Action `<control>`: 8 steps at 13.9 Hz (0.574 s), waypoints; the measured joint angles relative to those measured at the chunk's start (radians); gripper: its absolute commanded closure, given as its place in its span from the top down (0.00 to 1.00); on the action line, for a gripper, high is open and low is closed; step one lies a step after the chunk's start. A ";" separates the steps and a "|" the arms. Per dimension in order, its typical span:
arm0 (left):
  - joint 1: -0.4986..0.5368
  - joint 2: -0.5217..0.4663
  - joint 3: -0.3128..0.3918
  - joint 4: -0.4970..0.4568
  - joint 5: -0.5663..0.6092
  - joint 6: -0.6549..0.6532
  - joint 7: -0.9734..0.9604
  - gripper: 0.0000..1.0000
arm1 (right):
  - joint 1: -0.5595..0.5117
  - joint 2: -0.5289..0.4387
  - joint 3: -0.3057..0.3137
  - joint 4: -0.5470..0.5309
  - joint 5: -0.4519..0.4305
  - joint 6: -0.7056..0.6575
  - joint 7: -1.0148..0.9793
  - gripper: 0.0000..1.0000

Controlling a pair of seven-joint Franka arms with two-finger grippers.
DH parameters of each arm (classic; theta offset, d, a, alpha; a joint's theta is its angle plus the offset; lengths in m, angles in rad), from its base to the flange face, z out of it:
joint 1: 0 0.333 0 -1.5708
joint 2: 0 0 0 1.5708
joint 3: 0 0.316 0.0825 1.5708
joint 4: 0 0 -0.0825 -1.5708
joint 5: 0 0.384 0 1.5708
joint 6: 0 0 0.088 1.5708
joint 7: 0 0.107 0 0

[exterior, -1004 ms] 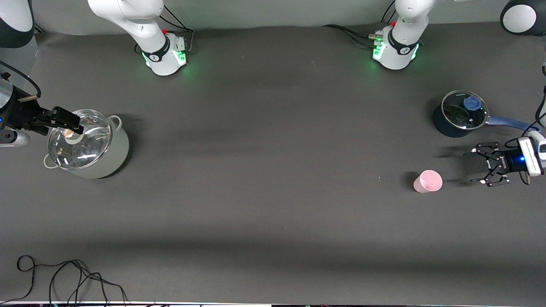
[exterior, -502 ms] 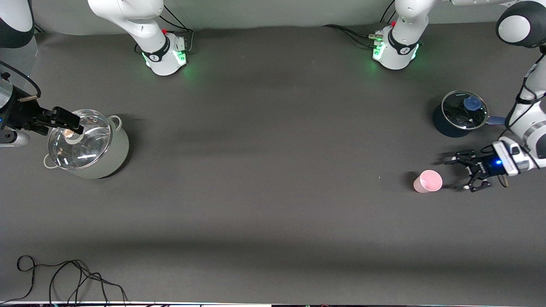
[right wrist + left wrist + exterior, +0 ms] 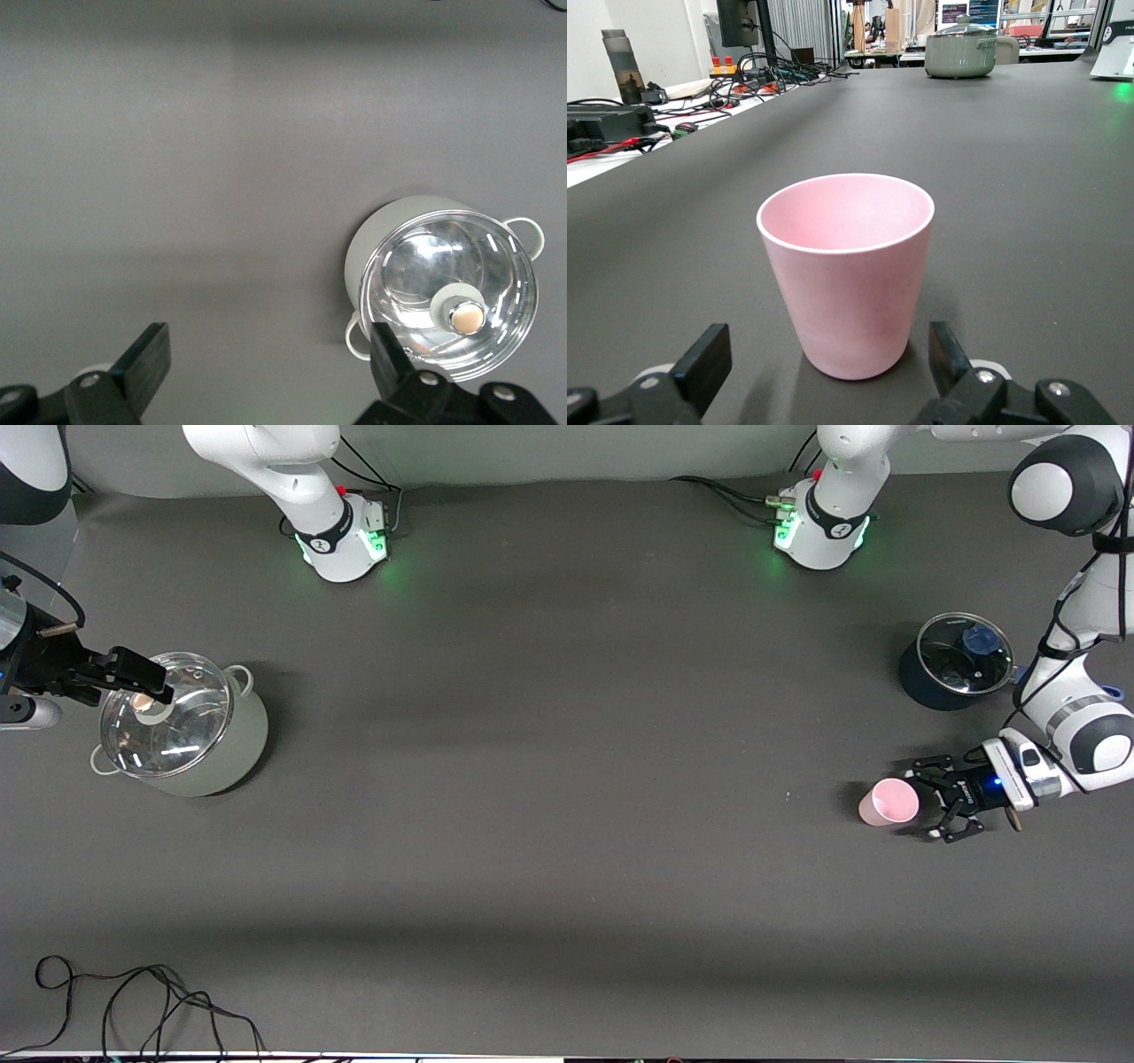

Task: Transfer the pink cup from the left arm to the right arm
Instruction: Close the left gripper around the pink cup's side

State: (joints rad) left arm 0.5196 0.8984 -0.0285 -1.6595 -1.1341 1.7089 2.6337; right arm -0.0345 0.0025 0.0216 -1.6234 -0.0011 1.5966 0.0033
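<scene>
Two arms at work | right gripper (image 3: 142, 676) waits spread apart over the grey pot (image 3: 182, 726) | left gripper (image 3: 941, 811) low at the table, fingers apart, just beside the pink cup (image 3: 889, 802), upright near the left arm's end | risk: a finger nudges the cup and tips it before closing.

The left gripper (image 3: 932, 800) is sitting low at the left arm's end of the bench, its jaws spread wide. The right gripper (image 3: 146, 675) is waiting aloft, jaws parted.
</scene>
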 measured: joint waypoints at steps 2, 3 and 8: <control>0.000 0.000 0.001 -0.007 0.000 0.006 0.002 1.00 | 0.000 0.000 0.000 0.000 0.000 0.000 0.000 1.00; -0.002 0.000 0.001 -0.009 0.000 0.011 0.002 1.00 | 0.000 0.000 0.000 0.000 0.000 0.000 0.000 1.00; -0.034 0.002 0.000 -0.022 -0.019 0.033 0.003 1.00 | 0.000 0.000 0.000 0.000 0.000 0.000 0.000 1.00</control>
State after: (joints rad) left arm 0.4854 0.9000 -0.0286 -1.6818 -1.1531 1.7418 2.6363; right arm -0.0345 0.0025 0.0216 -1.6234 -0.0011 1.5965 0.0034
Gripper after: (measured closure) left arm 0.000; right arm 0.000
